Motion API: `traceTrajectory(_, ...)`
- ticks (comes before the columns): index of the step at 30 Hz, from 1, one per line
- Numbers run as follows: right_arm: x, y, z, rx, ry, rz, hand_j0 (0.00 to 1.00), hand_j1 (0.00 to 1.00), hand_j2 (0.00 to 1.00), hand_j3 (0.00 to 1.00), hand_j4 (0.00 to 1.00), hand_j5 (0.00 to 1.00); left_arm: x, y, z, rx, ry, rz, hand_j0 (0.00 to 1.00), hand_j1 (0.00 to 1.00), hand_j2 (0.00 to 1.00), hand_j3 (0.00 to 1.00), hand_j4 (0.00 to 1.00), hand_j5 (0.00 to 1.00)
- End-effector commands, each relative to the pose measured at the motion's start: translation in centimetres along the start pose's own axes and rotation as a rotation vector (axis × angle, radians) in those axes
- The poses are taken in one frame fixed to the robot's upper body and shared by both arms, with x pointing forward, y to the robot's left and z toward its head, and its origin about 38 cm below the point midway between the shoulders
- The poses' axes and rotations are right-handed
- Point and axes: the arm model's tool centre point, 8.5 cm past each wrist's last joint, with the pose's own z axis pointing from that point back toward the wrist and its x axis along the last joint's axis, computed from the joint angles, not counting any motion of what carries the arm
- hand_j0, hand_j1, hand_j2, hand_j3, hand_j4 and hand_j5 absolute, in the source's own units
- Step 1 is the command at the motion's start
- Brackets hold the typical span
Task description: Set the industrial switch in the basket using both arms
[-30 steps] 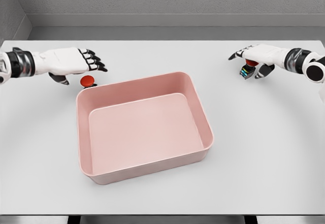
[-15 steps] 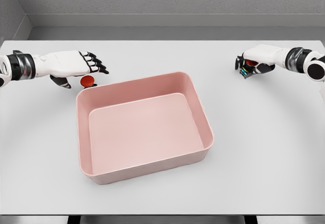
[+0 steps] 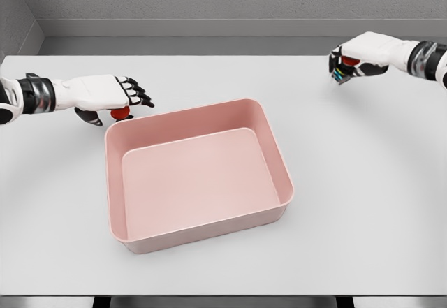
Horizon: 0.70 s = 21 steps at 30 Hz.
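A red-capped industrial switch [image 3: 121, 112] stands on the white table just beyond the far left corner of the pink basket [image 3: 269, 130]. My left hand [image 3: 115, 98] hovers over it with fingers spread, the switch partly hidden beneath the palm. At the far right my right hand [image 3: 347, 66] is raised off the table and shut on a second switch [image 3: 340, 71] with a red top and a coloured base, mostly hidden by the fingers.
The pink basket sits in the middle of the white table [image 3: 363, 182], slightly rotated. A grey wall [image 3: 223, 1] runs behind the table's far edge.
My right hand closed on the second switch and lifted it up and to the right. My left hand lowered and shifted over the red-capped switch.
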Motion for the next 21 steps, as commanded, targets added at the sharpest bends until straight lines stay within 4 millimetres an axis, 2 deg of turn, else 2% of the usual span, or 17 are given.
traceTrajectory(1, 0.0, -1.3, 1.1, -0.036, -0.007, 0.021, 0.5, 0.5, 0.5, 0.5, 0.5, 0.5, 0.3, -0.1, -0.4, -0.002, -0.011, 0.002, 1.0, 1.0, 1.0, 1.0, 1.0, 1.0)
traceTrajectory(3, 0.7, -3.1, 2.4, -0.077, -0.035, 0.065, 0.5, 0.5, 0.5, 0.5, 0.5, 0.5, 0.5, 0.1, -0.8, 0.003, -0.018, 0.002, 1.0, 1.0, 1.0, 1.0, 1.0, 1.0)
traceTrajectory(6, 2.0, -4.4, 3.6, -0.112, -0.083, 0.107, 0.5, 0.5, 0.5, 0.5, 0.5, 0.5, 0.5, 0.1, -0.8, 0.004, -0.019, 0.0, 1.0, 1.0, 1.0, 1.0, 1.0, 1.0)
traceTrajectory(8, 3.1, -4.5, 4.0, -0.117, -0.116, 0.126, 0.5, 0.5, 0.5, 0.5, 0.5, 0.5, 0.5, 0.0, -0.7, 0.002, -0.019, 0.001, 1.0, 1.0, 1.0, 1.0, 1.0, 1.0)
traceTrajectory(12, 5.2, -5.2, 4.7, -0.159, -0.174, 0.18, 0.5, 0.5, 0.5, 0.5, 0.5, 0.5, 0.4, 0.0, -0.7, 0.001, -0.016, 0.001, 0.85, 0.85, 0.85, 0.85, 0.85, 0.85)
traceTrajectory(13, 5.8, -5.2, 5.0, -0.167, -0.196, 0.181, 0.5, 0.5, 0.5, 0.5, 0.5, 0.5, 0.5, 0.0, -0.7, 0.003, -0.017, 0.001, 0.84, 0.84, 0.84, 0.84, 0.84, 0.84)
traceTrajectory(21, 7.4, -4.7, 5.3, -0.181, -0.244, 0.193, 0.48, 0.48, 0.48, 0.48, 0.48, 0.48, 0.5, 0.0, -0.7, 0.003, -0.017, 0.001, 0.75, 0.75, 0.75, 0.75, 0.75, 0.75)
